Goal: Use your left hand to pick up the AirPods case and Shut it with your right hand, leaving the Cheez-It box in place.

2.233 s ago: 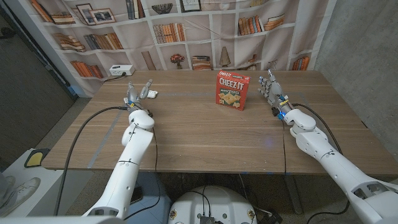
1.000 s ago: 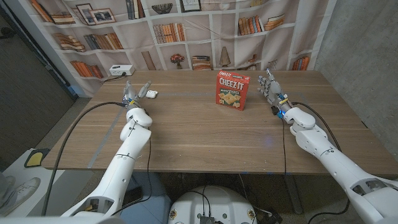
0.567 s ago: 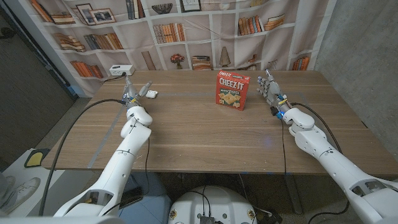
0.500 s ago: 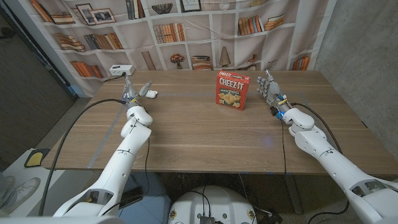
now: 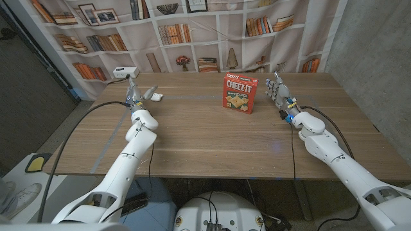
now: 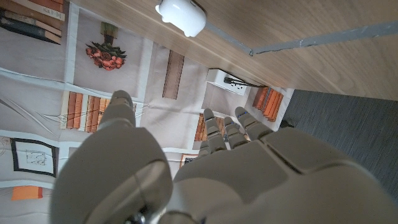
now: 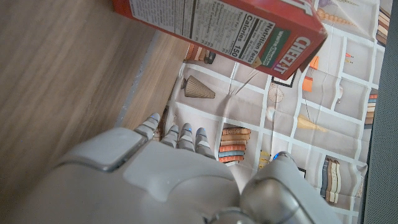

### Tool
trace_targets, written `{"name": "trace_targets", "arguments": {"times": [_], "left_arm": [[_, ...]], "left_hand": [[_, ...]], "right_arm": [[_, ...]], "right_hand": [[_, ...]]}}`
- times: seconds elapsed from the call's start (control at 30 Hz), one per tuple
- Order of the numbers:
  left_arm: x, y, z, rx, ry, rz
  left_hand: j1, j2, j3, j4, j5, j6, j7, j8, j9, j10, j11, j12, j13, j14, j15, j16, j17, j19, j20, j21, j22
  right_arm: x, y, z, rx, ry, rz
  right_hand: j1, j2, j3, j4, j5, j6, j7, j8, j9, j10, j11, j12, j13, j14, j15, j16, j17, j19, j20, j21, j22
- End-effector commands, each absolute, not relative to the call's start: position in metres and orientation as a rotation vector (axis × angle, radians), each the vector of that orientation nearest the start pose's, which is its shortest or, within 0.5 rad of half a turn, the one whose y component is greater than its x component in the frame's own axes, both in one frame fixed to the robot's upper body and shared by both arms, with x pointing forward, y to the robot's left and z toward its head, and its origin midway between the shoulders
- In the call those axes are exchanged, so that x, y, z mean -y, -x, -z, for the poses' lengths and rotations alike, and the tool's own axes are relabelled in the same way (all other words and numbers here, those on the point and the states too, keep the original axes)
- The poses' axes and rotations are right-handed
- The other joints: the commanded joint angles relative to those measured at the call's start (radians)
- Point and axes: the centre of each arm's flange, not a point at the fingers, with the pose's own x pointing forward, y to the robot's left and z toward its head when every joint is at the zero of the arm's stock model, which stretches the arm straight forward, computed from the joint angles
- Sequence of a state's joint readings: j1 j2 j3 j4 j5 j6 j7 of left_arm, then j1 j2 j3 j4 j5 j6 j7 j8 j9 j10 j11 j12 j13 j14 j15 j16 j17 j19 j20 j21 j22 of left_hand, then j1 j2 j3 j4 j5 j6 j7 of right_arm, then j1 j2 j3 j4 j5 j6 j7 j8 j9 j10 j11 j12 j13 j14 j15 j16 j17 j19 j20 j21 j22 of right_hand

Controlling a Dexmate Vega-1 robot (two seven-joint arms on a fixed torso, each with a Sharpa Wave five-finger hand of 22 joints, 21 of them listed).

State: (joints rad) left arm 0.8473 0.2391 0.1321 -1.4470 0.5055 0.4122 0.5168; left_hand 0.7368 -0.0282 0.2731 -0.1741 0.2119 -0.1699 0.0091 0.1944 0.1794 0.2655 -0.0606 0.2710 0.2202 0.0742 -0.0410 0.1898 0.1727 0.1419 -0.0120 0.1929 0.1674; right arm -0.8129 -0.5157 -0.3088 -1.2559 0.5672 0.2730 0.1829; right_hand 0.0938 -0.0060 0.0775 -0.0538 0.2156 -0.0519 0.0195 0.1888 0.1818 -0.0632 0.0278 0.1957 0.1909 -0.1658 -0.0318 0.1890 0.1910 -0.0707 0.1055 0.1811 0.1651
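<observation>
1. Setting: a long brown wooden table [image 5: 205, 138] with visible plank grain stands in front of a printed bookshelf backdrop [image 5: 192, 25]. A small white power strip [image 5: 125, 72] sits at the table's far left corner.
2. Left side: the small white glossy AirPods case [image 5: 156, 97] lies on the table near the far left edge. In the left wrist view [image 6: 181, 15] it reads as a rounded white shell, and whether its lid is up cannot be told.
3. The left hand [image 5: 138, 97] hovers just beside the case with its fingers spread and nothing in them; no contact is visible.
4. Step in hand (judged): approach and grasp. Bring the fingers around the case body, not the lid, so the hinge side stays free for the other hand. Close gently; the smooth shell is likely to slip.
5. Centre: the red cardboard Cheez-It box [image 5: 241, 92] stands upright, well apart from the case (keep both arms clear of it).
6. Right side: the right hand [image 5: 278, 93] stands near the box's right side, fingers extended upward and released, holding nothing.
</observation>
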Motion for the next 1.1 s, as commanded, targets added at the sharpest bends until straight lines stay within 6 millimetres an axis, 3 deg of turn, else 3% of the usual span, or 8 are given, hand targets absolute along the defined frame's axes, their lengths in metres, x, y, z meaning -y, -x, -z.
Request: {"name": "trace_targets", "arguments": {"times": [0.03,0.33,0.5,0.67,1.1], "left_arm": [[-0.340,-0.644,0.007,0.381,-0.685,-0.815],[-0.344,-0.651,0.012,0.372,-0.650,-0.777],[-0.346,-0.654,0.012,0.370,-0.643,-0.763],[-0.347,-0.655,0.011,0.354,-0.645,-0.774],[-0.350,-0.659,0.016,0.312,-0.649,-0.747]], "left_hand": [[0.051,-0.014,0.008,0.001,0.021,-0.122,0.020,0.016,0.003,0.039,-0.002,0.015,0.006,0.037,-0.009,0.007,0.000,0.028,-0.001,0.005,0.001],[0.090,-0.028,0.002,0.004,0.038,-0.132,0.027,0.007,0.003,0.031,0.001,0.008,0.008,0.038,-0.006,0.001,0.000,0.034,0.003,0.001,0.001],[0.112,-0.045,-0.013,0.014,0.058,-0.188,0.001,-0.012,0.004,0.006,-0.005,-0.007,0.008,0.007,-0.004,-0.012,0.000,0.015,0.001,-0.008,0.002],[0.115,-0.053,-0.025,0.021,0.068,-0.212,-0.008,-0.015,0.005,0.000,-0.011,-0.010,0.011,-0.013,0.004,-0.015,0.001,-0.004,0.003,-0.012,0.002],[0.118,-0.062,-0.061,0.042,0.109,-0.264,0.014,-0.013,0.006,-0.026,-0.051,-0.008,0.043,-0.100,0.035,-0.018,0.004,-0.088,0.017,-0.021,0.004]], "right_arm": [[0.306,-0.653,0.013,0.595,0.079,-0.282],[0.309,-0.650,0.014,0.592,0.087,-0.270],[0.308,-0.650,0.015,0.590,0.086,-0.273],[0.308,-0.649,0.017,0.587,0.087,-0.272],[0.306,-0.648,0.018,0.590,0.090,-0.277]], "right_hand": [[0.006,0.011,0.007,-0.002,0.005,-0.005,-0.005,0.004,0.003,-0.006,-0.006,0.004,0.001,-0.092,-0.010,0.005,0.001,-0.006,0.005,0.004,0.005],[0.011,0.015,0.010,-0.004,0.004,-0.004,-0.005,0.004,0.003,-0.005,-0.004,0.004,0.001,-0.092,-0.009,0.005,0.001,-0.006,0.005,0.004,0.005],[0.013,0.017,0.011,-0.005,0.003,-0.005,-0.006,0.004,0.003,-0.006,-0.004,0.004,0.001,-0.092,-0.009,0.005,0.001,-0.006,0.007,0.004,0.005],[0.015,0.018,0.012,-0.007,0.003,-0.005,-0.006,0.004,0.003,-0.006,-0.006,0.004,0.001,-0.092,-0.009,0.005,0.001,-0.008,0.009,0.004,0.005],[0.021,0.023,0.015,-0.010,0.000,-0.006,-0.007,0.004,0.003,-0.007,-0.009,0.003,0.001,-0.092,-0.009,0.006,0.000,-0.010,0.014,0.004,0.005]]}}
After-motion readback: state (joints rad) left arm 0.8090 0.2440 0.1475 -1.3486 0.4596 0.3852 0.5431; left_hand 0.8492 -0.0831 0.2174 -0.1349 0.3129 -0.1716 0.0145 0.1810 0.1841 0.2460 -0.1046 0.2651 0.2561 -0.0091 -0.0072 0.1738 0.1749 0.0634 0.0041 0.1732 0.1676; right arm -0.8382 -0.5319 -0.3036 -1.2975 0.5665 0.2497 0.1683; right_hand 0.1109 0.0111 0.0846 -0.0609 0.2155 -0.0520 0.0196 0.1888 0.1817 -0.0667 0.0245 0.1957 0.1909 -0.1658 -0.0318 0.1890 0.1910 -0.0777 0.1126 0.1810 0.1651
